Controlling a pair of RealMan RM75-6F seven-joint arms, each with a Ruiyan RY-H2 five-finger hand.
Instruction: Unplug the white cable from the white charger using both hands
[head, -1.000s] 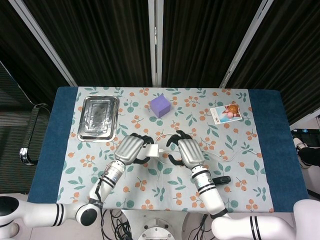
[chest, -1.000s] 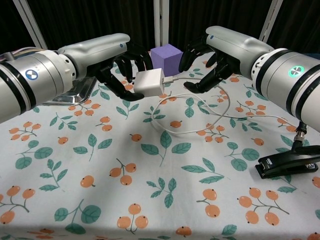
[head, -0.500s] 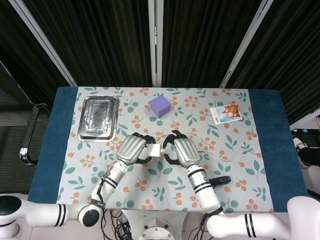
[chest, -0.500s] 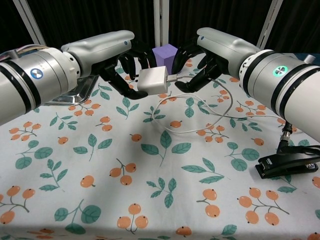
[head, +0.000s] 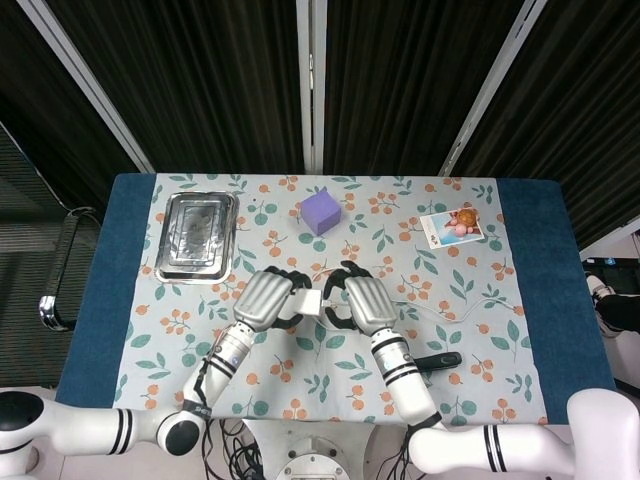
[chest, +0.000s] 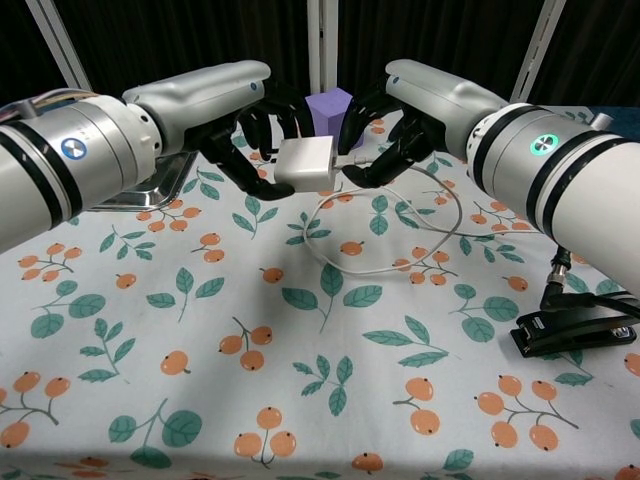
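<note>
Charger (chest: 304, 163) handling: a light, rigid, smooth block, held above the tablecloth (chest: 300, 350) in my left hand (chest: 240, 140), fingers wrapped round it. Cable (chest: 385, 235) is limp; grip belongs on its stiff plug. My right hand (chest: 395, 135) pinches that plug beside the charger, I judge.
</note>
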